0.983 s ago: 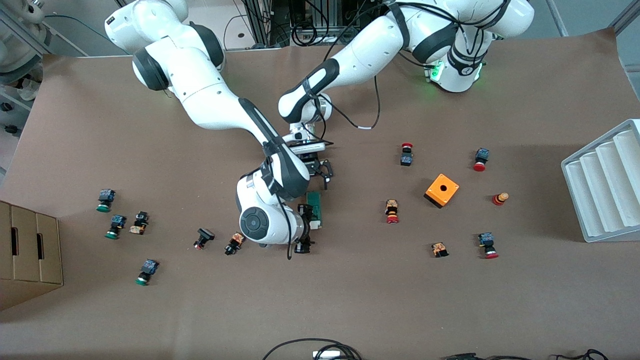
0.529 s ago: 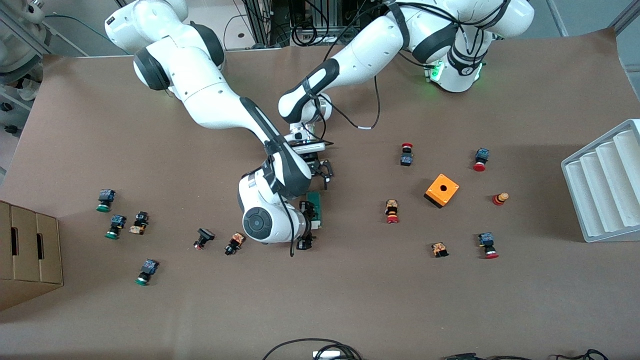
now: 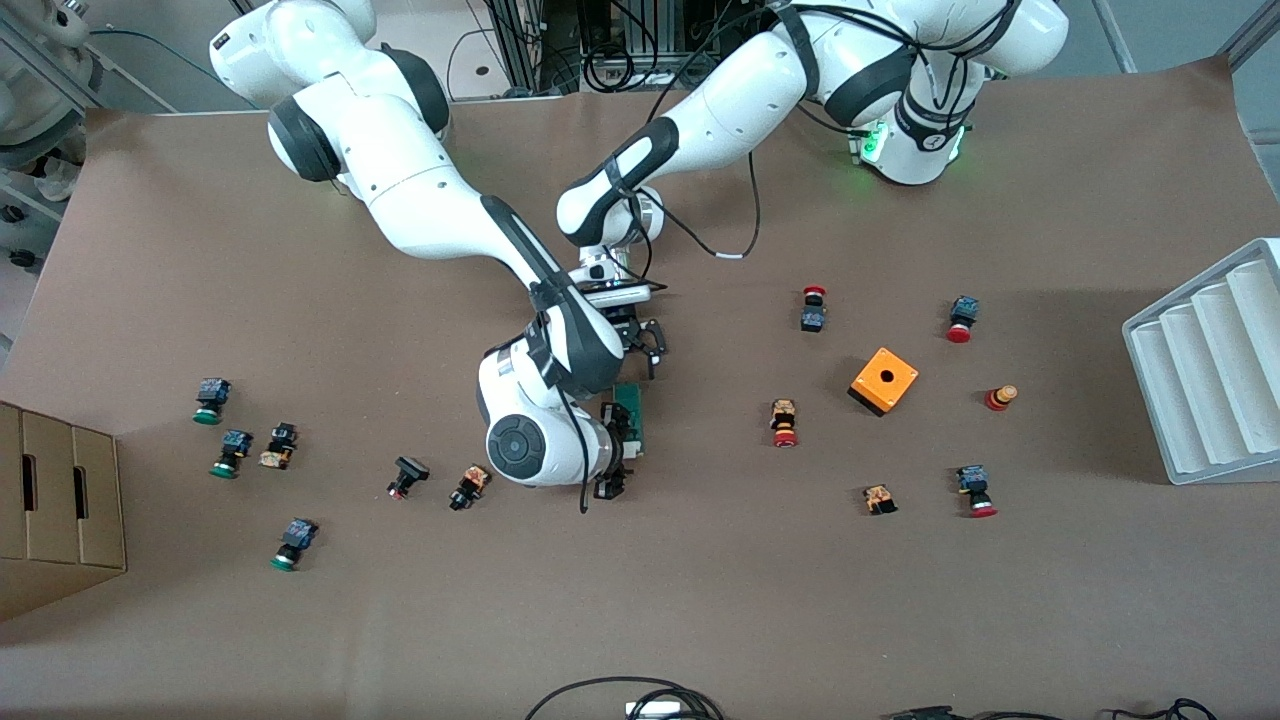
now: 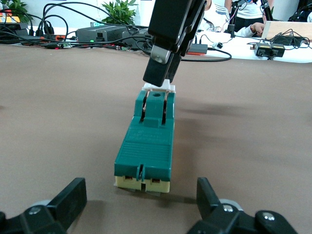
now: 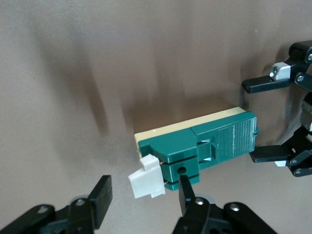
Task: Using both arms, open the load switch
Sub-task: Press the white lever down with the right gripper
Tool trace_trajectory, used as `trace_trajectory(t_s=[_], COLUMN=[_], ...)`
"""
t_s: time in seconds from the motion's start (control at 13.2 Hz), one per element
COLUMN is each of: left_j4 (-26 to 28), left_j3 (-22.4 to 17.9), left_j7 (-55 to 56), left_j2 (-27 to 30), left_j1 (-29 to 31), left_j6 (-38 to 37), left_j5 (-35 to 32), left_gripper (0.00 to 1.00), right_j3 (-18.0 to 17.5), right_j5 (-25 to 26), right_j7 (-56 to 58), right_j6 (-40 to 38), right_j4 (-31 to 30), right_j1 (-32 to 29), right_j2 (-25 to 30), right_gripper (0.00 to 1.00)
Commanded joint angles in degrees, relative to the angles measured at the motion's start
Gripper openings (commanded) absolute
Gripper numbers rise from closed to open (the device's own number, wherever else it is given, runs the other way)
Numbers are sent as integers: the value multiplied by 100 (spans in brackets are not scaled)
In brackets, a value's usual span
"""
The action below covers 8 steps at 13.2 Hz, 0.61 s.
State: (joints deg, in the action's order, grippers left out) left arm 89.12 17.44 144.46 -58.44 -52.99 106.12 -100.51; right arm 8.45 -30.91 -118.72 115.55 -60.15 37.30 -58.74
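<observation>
Two hands meet at the switch (image 3: 631, 415), mid tabletop. Left hand (image 4: 141, 204) gapes wide at its 12 o'clock end; right hand (image 5: 141, 204) gapes around the white tab (image 5: 146, 178). Looks light, hard, slippery: hold body, pull tab.

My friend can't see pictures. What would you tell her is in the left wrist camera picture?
A green load switch lies on the brown table, pointing away from the camera. The left gripper sits low with its fingers open at the switch's near end, apart from it. The right gripper comes down at the white block at its other end.
</observation>
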Motion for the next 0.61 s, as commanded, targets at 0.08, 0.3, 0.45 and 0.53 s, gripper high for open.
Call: trace_trajectory(t_s=[0.08,0.3,0.45,0.53], left_j4=[-140,-140,-140,-140], left_j3=[-65,-65,-65,-65], left_j7=[144,144,144,144], left_j2=[-168,-168,-168,-168], left_j1=[-45,-45,-45,-45], left_j6=[-12,-12,-12,-12], left_j5=[-74,-83,-83,-83], left_gripper=[100,100,100,100], right_j3=[16,16,7,7], right_j5=[-205,-205,-205,-205], right_j7=[-125,-134,-178,-178], right_j6=[29,38,47,47], right_j4=[275,275,258,249], right_j1=[14,23,23,23], right_j2=[-191,-182,-182,-182], right_gripper=[57,51,49,44])
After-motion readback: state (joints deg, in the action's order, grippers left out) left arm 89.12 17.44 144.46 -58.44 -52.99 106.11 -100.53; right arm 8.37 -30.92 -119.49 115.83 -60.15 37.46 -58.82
